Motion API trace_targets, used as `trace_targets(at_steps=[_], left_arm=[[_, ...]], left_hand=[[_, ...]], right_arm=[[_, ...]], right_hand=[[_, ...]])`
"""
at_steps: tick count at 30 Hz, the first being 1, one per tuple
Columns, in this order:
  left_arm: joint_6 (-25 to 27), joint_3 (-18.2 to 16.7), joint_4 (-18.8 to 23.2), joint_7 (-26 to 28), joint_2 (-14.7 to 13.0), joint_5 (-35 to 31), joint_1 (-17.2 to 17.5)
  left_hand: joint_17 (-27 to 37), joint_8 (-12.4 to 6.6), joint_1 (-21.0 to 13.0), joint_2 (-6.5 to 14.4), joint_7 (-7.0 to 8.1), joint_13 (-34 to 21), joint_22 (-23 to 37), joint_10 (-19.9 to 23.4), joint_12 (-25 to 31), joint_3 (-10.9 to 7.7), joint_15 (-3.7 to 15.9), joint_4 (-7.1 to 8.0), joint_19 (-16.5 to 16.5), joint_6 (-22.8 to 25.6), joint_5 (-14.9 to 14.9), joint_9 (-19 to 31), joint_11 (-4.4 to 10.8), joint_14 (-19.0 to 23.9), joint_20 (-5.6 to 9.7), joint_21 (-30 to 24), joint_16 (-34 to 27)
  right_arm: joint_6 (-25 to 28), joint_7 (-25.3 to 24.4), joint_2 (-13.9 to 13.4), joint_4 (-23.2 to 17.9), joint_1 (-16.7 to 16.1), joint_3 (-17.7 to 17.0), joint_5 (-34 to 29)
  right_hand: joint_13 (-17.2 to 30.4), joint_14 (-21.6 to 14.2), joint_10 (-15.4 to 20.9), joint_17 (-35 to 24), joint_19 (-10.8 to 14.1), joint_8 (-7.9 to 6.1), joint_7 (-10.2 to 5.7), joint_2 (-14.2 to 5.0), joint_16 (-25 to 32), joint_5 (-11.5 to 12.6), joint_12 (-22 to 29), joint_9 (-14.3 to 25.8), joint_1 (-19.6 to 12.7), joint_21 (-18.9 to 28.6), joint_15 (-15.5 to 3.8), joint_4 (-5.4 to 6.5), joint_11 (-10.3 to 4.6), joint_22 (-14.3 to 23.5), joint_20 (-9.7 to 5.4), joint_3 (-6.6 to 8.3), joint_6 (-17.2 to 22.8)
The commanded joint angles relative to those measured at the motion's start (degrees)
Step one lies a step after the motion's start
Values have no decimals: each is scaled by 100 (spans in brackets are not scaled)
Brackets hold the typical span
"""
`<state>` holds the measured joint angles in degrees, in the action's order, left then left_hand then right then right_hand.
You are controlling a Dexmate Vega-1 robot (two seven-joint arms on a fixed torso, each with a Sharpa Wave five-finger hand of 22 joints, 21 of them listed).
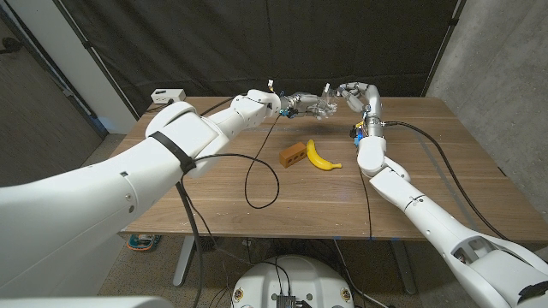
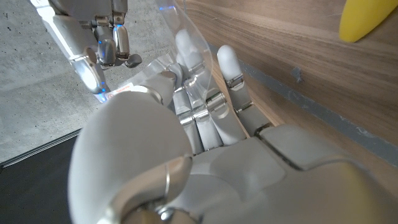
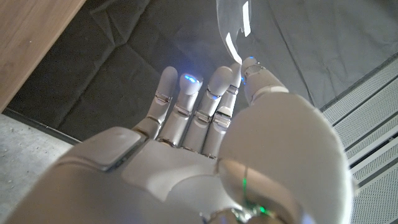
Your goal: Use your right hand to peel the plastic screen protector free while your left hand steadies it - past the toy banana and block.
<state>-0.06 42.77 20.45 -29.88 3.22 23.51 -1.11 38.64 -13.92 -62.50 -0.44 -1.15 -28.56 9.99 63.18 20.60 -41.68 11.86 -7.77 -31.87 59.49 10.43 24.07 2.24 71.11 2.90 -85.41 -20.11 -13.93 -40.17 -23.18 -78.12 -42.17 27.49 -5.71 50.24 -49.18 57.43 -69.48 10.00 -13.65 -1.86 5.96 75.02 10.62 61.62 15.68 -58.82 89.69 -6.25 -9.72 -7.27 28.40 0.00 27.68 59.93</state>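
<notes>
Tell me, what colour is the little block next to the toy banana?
The block is orange-brown, lying beside the yellow toy banana. The head view shows it best.

Table (image 1: pixel 257 184): wood, matt brown, visible grain. Screen protector (image 3: pixel 233 25): thin clear plastic, glossy — bright glare streaks on its surface. Left hand (image 2: pixel 186 124) and right hand (image 3: pixel 205 137): smooth hard shells, white and silvery grey, satin sheen. Toy banana (image 1: pixel 320 156): smooth yellow, slight gloss. Block (image 1: pixel 293 154): dull orange-brown, matt. Backdrop (image 1: pixel 257 43) — black creased cloth.

block (image 1: pixel 293 154) left of banana (image 1: pixel 320 156), touching
</notes>
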Motion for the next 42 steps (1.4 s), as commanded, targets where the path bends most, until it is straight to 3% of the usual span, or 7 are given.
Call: trace_targets(at_steps=[1,16,18,28,31,33,42], left_arm=[[-105,-1,-17,-265,-34,52,-14],[-88,3,-18,-244,-48,14,-4],[-81,5,-19,-224,-53,11,-5],[-60,6,-20,-205,-55,14,-8],[-42,8,-21,-178,-44,15,-9],[-53,5,-20,-193,-45,20,-10],[-88,-4,-18,-283,-48,30,-7]], left_hand=[[5,-27,-34,33,-392,-16,17,650,-14,-35,49,-3,26,431,21,15,496,24,634,-30,11],[24,-15,-38,35,-378,-30,17,643,-29,-32,44,-3,35,430,21,29,501,8,635,-30,17],[16,-16,-35,34,-372,-37,17,651,-25,-28,45,-1,37,431,20,34,498,20,635,-29,17],[20,-2,-37,33,-380,-37,16,648,-38,-28,45,-2,42,430,19,27,495,13,634,-28,23],[22,-3,-33,32,-382,-34,16,651,-42,-24,43,1,31,440,18,26,497,20,636,-31,20],[16,-1,-32,30,-375,-27,16,655,-48,-23,46,1,44,440,18,28,501,22,634,-28,25],[19,1,-34,33,-372,-51,16,654,-47,-23,44,1,33,448,19,33,499,22,640,-30,29]], right_arm=[[399,-504,98,50,82,118,-311],[-224,-942,208,391,167,190,-397],[-280,-932,199,419,176,204,-410],[-372,-736,143,457,218,238,-381],[-240,-589,88,354,200,245,-354],[-154,-589,83,326,199,251,-385],[-50,-592,81,319,221,267,-423]], right_hand=[[-71,-113,111,-1,132,15,13,7,48,69,9,-29,-181,41,-629,-3,-57,3,-56,-17,9],[574,-314,421,-109,183,-183,-39,-75,207,151,560,-99,-311,19,-616,102,-103,-15,-30,-68,638],[641,-368,499,-113,180,-254,-23,-130,244,162,625,-108,-397,27,-617,82,-100,-10,-33,-34,836],[814,-412,606,-114,144,-276,-7,-200,291,111,751,-178,-438,39,-613,97,-136,14,-48,-7,1027],[925,-414,600,-115,108,-248,-6,-201,299,94,814,-204,-423,37,-606,108,-127,22,-27,-8,1009],[1051,-398,553,-122,41,-148,16,-135,321,61,865,-245,-280,27,-601,158,-132,31,10,-68,853],[821,-360,566,-127,15,-55,8,-131,385,66,698,-313,-251,32,-607,138,-124,53,7,-55,835]])
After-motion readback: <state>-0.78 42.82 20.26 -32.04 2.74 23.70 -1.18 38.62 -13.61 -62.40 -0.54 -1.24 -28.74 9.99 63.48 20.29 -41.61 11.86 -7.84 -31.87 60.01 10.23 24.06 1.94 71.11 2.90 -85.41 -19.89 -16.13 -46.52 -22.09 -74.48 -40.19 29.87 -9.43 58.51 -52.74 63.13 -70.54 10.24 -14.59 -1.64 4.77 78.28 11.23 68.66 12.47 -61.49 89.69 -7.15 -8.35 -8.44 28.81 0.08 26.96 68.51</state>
